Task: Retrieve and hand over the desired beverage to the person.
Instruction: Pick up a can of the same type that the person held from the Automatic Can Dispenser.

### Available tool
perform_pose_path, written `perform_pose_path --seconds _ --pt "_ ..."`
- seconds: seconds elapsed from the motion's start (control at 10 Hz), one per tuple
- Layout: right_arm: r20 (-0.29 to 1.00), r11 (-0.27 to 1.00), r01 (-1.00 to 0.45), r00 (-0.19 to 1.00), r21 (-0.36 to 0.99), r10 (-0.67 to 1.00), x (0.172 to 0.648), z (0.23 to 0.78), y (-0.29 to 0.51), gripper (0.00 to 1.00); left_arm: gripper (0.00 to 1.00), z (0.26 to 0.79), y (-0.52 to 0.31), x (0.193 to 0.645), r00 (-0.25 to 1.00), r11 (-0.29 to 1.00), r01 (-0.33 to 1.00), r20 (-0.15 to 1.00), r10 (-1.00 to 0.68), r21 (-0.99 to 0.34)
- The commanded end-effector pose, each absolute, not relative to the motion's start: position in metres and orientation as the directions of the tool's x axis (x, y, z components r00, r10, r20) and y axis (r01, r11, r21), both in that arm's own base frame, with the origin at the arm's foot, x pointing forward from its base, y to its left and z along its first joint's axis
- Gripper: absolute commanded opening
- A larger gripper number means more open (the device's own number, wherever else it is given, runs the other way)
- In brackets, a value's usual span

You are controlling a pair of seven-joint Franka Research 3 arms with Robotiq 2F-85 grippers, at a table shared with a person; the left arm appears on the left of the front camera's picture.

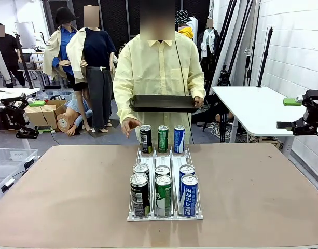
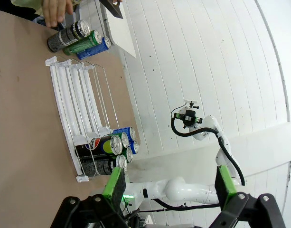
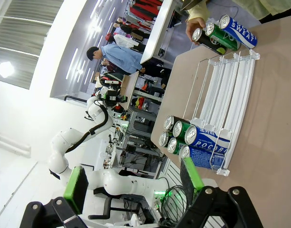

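Observation:
The person (image 1: 159, 67) stands at the far side, holding a black tray (image 1: 164, 102) in one hand. Their other hand (image 1: 130, 124) hovers beside the black can (image 1: 146, 138) at the far end of a white wire rack (image 1: 164, 158); green (image 1: 163, 138) and blue (image 1: 179, 139) cans stand next to it. Several more cans (image 1: 163, 187) fill the rack's near end. My left gripper (image 1: 40, 116) hangs open off the table's left side, its green pads (image 2: 116, 185) wide apart. Off the right side, my right gripper (image 1: 286, 113) is open too, with nothing between its fingers (image 3: 190, 175).
The brown table (image 1: 262, 197) has bare room on both sides of the rack. A white table (image 1: 252, 106) stands behind at the right, and plastic bins (image 1: 5, 161) sit at the left. The far cans (image 3: 221, 31) and the person's hand (image 3: 196, 23) appear in the right wrist view.

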State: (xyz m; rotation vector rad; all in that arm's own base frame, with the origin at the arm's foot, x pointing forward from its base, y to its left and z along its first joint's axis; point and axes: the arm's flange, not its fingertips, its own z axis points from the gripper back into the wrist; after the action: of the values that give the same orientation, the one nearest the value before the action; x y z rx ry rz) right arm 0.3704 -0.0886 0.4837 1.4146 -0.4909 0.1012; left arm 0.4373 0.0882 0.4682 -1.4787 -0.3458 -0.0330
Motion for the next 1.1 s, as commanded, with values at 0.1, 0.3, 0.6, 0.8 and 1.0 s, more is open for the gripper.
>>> perform_pose_path --seconds 0.1,0.3,0.6,0.8,1.0 --pt "0.377 0.16 -0.348 0.9 0.924 -0.217 0.3701 0.4841 -0.0887 1.0 1.0 0.4697 0.0892 0.4367 0.951 0.098 0.226 0.241 0.192 -0.969" --pt "0.377 0.16 -0.348 0.9 0.924 -0.217 0.3701 0.4841 -0.0887 1.0 1.0 0.4697 0.0892 0.4367 0.951 0.098 0.226 0.241 0.192 -0.969" --pt "0.377 0.16 -0.348 0.9 0.924 -0.217 0.3701 0.4841 -0.0887 1.0 1.0 0.4697 0.0892 0.4367 0.951 0.098 0.226 0.241 0.192 -0.969" --pt "0.377 0.16 -0.348 0.9 0.924 -0.217 0.3701 0.4841 -0.0887 1.0 1.0 0.4697 0.0892 0.4367 0.951 0.098 0.226 0.241 0.192 -0.969" --pt "0.377 0.16 -0.348 0.9 0.924 -0.217 0.3701 0.4841 -0.0887 1.0 1.0 0.4697 0.0892 0.4367 0.951 0.098 0.226 0.241 0.192 -0.969"
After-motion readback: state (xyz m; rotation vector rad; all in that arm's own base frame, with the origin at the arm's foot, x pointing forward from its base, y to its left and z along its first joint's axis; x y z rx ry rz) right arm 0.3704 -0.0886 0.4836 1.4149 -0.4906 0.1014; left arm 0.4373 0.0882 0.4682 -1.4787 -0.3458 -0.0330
